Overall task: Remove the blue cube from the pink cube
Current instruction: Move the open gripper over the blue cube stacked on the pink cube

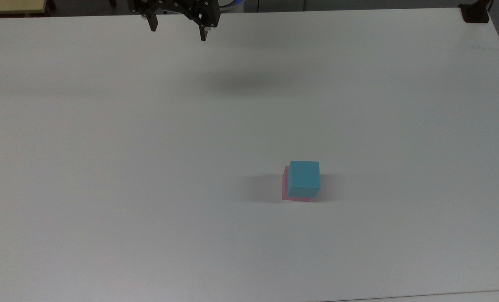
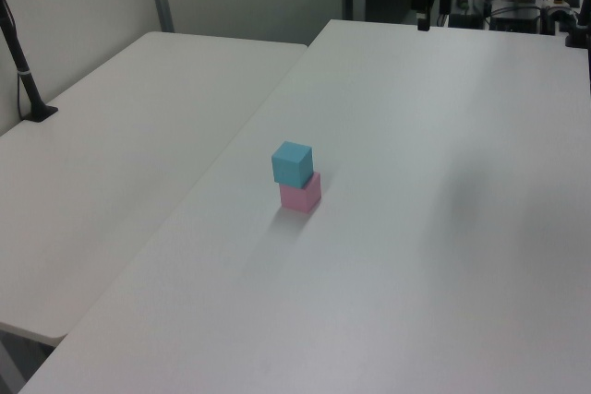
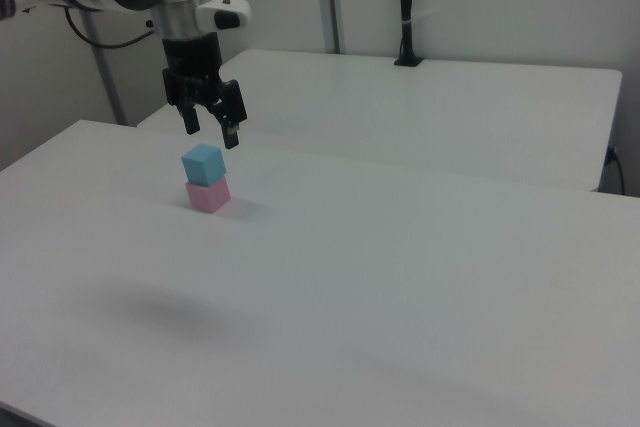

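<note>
The blue cube point(image 1: 304, 178) sits on top of the pink cube point(image 1: 286, 188), and the pair stands alone on the white tabletop point(image 1: 106, 167). The stack is not square: in the top view a strip of pink shows past the blue cube's left and lower edges, so the upper cube is shifted a little and turned slightly against the one beneath. It still rests flat and looks stable, with most of its base supported.

The hand point(image 1: 178, 29) hangs in the air well apart from the blue cube, near the far edge of the tabletop in the top view, fingers pointing down. They are spread wide with nothing between them, a pose that suits a descent over a cube from above.

The lift has evidently not begun. The hand will likely need to travel across to the blue cube, line its fingers up with two opposite faces, and close high enough to leave the pink cube undisturbed.
</note>
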Controlling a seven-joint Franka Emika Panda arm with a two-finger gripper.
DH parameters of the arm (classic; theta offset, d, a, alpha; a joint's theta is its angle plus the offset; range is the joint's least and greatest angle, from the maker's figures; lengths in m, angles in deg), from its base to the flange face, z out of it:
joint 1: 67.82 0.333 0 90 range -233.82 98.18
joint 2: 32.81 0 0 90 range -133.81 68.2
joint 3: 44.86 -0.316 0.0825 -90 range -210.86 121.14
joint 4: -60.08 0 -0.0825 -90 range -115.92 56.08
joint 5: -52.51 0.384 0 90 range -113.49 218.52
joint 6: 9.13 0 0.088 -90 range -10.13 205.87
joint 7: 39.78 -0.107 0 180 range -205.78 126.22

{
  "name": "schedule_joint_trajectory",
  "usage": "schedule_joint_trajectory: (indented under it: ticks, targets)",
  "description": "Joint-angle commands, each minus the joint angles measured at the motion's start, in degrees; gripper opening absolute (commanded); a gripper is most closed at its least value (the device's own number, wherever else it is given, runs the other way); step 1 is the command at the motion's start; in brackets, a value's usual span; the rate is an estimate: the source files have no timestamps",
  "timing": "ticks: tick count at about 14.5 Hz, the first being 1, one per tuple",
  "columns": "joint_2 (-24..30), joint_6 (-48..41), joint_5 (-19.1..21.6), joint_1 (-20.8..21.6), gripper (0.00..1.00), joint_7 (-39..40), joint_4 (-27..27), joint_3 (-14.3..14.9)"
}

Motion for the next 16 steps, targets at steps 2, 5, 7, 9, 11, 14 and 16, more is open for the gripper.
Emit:
schedule_joint_trajectory:
  ticks: [2, 5, 7, 9, 11, 14, 16]
  targets:
    - [1.0, -0.3, -0.3, 0.1, 1.0, 4.2, -1.5, 0.0]
    - [0.1, 0.0, -0.1, 0.2, 1.0, 5.5, -1.3, 0.0]
    - [-1.4, 1.3, 0.1, 0.4, 1.0, 5.4, -0.3, -0.1]
    - [-2.5, 3.4, 0.2, 0.6, 1.0, 4.9, 0.3, -0.4]
    - [-3.8, 4.4, 1.3, 1.2, 1.0, 4.8, 0.9, -0.4]
    - [-10.8, 8.4, 4.7, 3.3, 1.0, 3.5, 9.7, -0.3]
    - [-15.2, 13.4, 4.7, 7.7, 1.0, 0.2, 12.7, 0.2]
